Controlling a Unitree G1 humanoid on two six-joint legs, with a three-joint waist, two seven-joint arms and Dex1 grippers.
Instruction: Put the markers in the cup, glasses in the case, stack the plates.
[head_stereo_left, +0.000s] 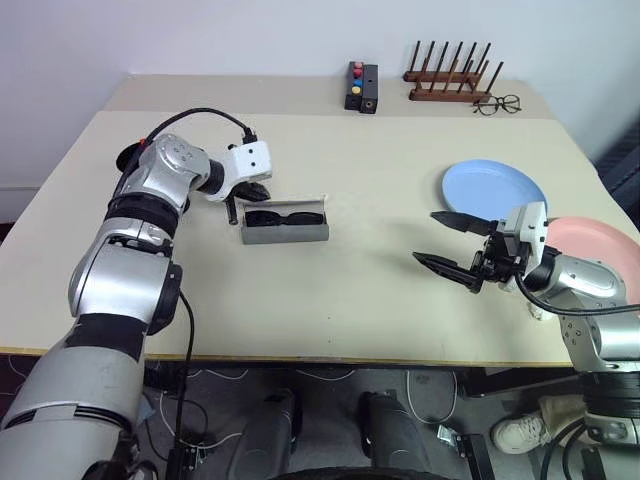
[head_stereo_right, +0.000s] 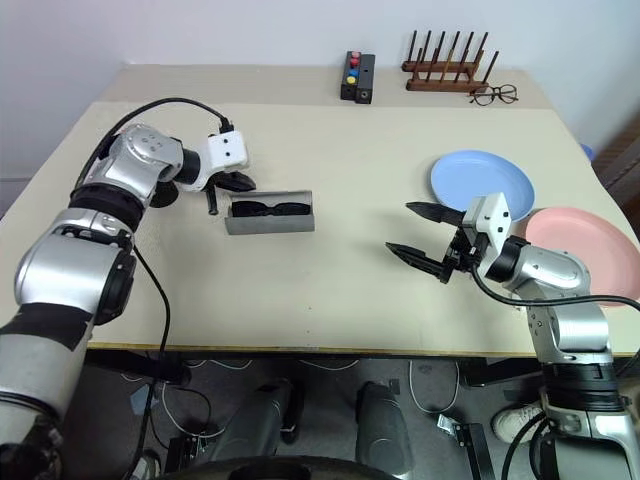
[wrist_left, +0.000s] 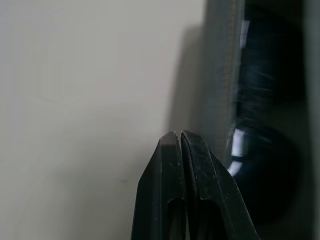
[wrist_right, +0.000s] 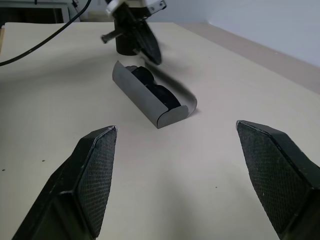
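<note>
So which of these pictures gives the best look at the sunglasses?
The right eye view: the sunglasses lie whole inside the open grey case, both lenses visible. The left eye view shows much the same. The right wrist view sees them end-on, partly behind the case wall. The left wrist view catches just a dark, blurred lens.

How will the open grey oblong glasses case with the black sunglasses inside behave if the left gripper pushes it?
The grey oblong glasses case lies flat on its long side, so it would probably slide rather than roll. With the shut left gripper at one end, it may swivel. The black sunglasses could shift, since the lid stands open.
</note>
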